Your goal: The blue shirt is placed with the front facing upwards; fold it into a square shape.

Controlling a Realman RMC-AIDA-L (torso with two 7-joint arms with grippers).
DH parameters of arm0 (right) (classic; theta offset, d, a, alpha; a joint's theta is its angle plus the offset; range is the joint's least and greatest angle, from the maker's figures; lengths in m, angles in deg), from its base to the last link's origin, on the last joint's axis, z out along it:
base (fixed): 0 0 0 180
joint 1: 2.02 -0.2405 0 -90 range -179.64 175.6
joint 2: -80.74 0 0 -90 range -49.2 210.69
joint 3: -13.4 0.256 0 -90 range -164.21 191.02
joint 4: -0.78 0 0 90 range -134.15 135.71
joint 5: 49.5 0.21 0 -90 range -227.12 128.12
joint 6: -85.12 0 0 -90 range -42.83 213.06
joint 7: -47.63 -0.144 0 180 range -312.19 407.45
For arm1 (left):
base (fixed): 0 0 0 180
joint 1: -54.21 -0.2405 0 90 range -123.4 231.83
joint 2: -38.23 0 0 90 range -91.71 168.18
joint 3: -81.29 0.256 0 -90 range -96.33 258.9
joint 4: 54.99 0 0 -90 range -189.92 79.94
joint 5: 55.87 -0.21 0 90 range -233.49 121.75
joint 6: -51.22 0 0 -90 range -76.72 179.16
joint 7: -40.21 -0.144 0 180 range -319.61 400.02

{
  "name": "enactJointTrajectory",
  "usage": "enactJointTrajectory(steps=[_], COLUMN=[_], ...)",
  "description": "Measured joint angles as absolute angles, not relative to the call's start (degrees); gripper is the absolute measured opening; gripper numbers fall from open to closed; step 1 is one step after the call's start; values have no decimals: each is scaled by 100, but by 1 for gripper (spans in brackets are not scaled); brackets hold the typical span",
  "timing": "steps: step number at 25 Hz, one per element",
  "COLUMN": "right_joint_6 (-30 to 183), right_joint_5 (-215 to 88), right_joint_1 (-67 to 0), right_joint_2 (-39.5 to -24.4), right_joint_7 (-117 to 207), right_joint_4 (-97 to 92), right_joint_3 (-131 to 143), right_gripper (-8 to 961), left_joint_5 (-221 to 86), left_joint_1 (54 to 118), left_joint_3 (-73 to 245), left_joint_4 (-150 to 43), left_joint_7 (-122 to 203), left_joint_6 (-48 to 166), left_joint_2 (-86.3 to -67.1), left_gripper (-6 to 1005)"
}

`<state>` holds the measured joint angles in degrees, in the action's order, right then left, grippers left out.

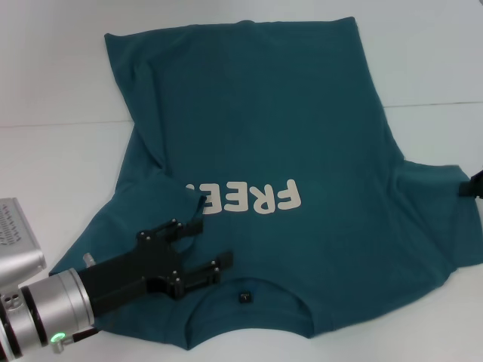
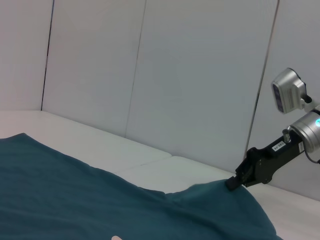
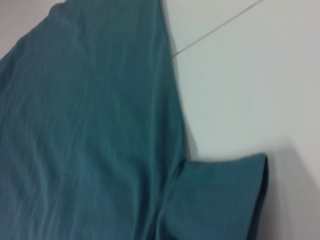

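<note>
The blue shirt (image 1: 302, 136) lies spread on the white table, collar towards me, with cream letters "FREE" (image 1: 253, 197) facing up. Its left sleeve (image 1: 170, 200) is folded inwards over the end of the lettering. My left gripper (image 1: 213, 243) hovers just above the shirt by that folded sleeve and the collar, fingers spread open, holding nothing. At the far right edge of the head view, my right gripper (image 1: 472, 185) sits at the tip of the right sleeve (image 1: 430, 188). In the left wrist view the right gripper (image 2: 234, 183) pinches the sleeve's raised edge.
The white table (image 1: 53, 151) extends around the shirt, with a seam line (image 1: 430, 103) running across it behind. White wall panels (image 2: 200, 75) stand beyond the table. The small dark neck label (image 1: 244, 296) shows inside the collar.
</note>
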<state>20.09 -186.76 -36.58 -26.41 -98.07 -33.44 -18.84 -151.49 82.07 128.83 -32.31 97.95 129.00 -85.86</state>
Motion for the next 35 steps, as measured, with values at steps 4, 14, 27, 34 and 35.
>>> enactJointTrajectory(steps=[4,14,27,34,35], right_joint_6=[1927,1556,1266,933,901], right_joint_5=[-18652,-18681,-18947,-19873,-19933], right_joint_1=[-3624,-3629,-3953,-4652,-4740], right_joint_2=[-2530,-2238,-2069,-2230,-2258], right_joint_7=[-9811,-9878,-10014,-10352,-10407], right_joint_4=[-3349,-3402,-3538,-3639,-3641], right_joint_3=[-1833,-1821,-1976,-2127,-2208], right_gripper=[39,50,63,71,72], left_joint_5=[-15153,-15165,-15158,-15154,-15155], left_joint_1=[8207,8207,8207,8207,8207], left_joint_3=[12883,12877,12895,12907,12908], left_joint_4=[-3231,-3225,-3222,-3198,-3196], left_joint_7=[9795,9795,9795,9796,9796], left_joint_6=[12908,12910,12915,12928,12931], left_joint_2=[-8586,-8586,-8586,-8586,-8586], left_gripper=[799,799,800,800,800])
